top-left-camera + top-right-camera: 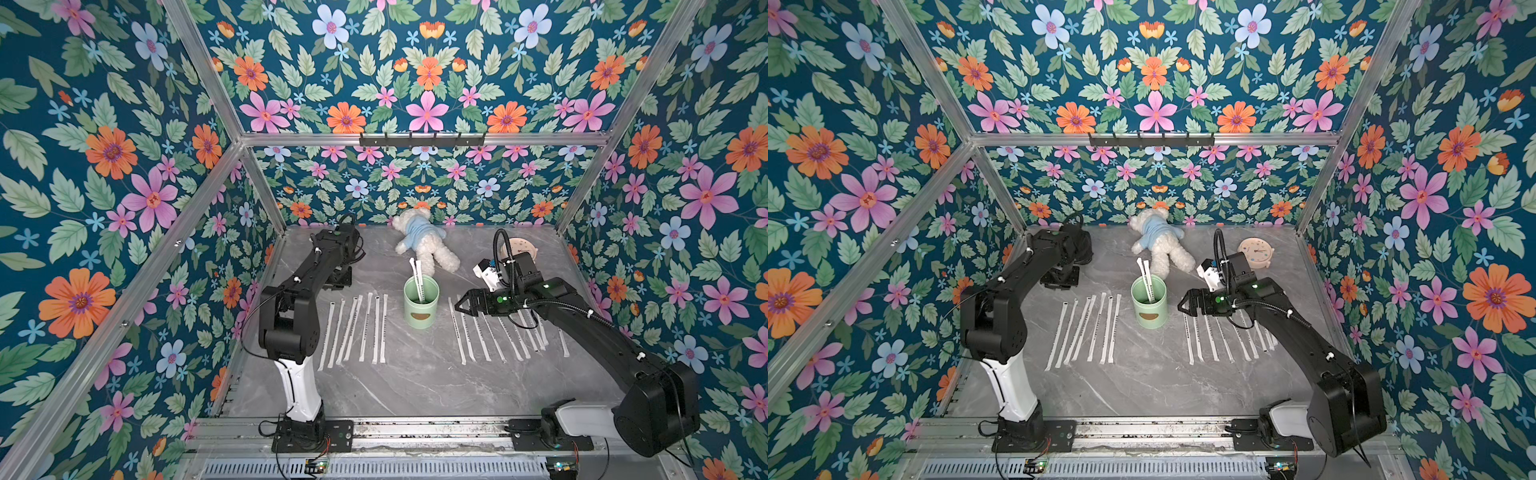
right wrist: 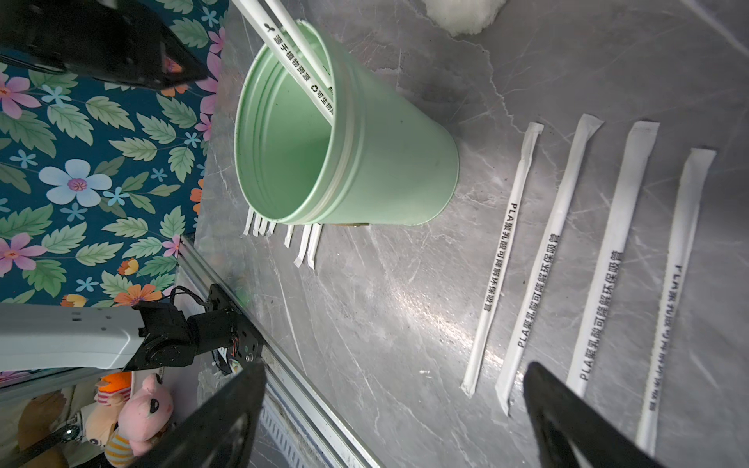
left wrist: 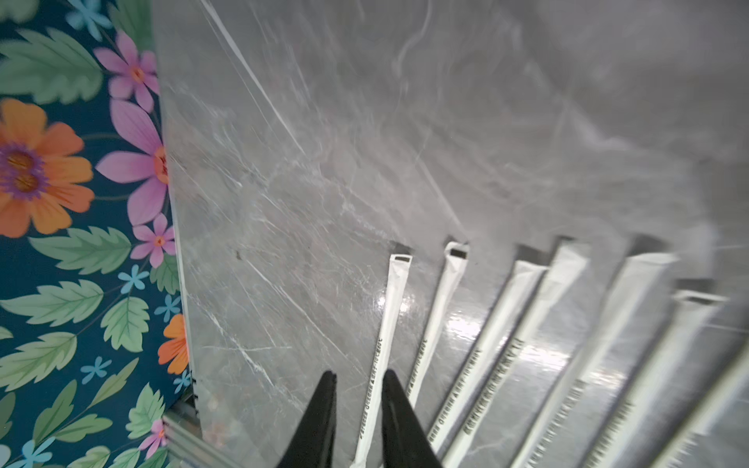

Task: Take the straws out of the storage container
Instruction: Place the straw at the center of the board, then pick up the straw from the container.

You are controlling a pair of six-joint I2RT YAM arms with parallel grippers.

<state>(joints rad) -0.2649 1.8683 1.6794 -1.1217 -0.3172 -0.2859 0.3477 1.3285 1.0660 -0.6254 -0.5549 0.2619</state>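
On your left, the left gripper (image 3: 360, 377) shows best in its own wrist view. Its black jaws stand a narrow gap apart over the outermost of the flat white paper-wrapped straws (image 1: 357, 328), which lie side by side on the grey marble-patterned table (image 1: 415, 386). The jaws do not touch that straw. Near the middle stands the mint-green cylindrical cup (image 1: 420, 309), upright, with two straws leaning out of it. Both top views show its brown oval mark; the right wrist view shows instead its ridged inside and the dark print on the wrappers. Right of the cup lies another row of straws, and over that row's far ends hangs the right gripper (image 1: 457, 308), near the cup, its jaws wide apart and empty. Farther right, a round pinkish clock (image 1: 1255, 251) shows its whole face in a top view.
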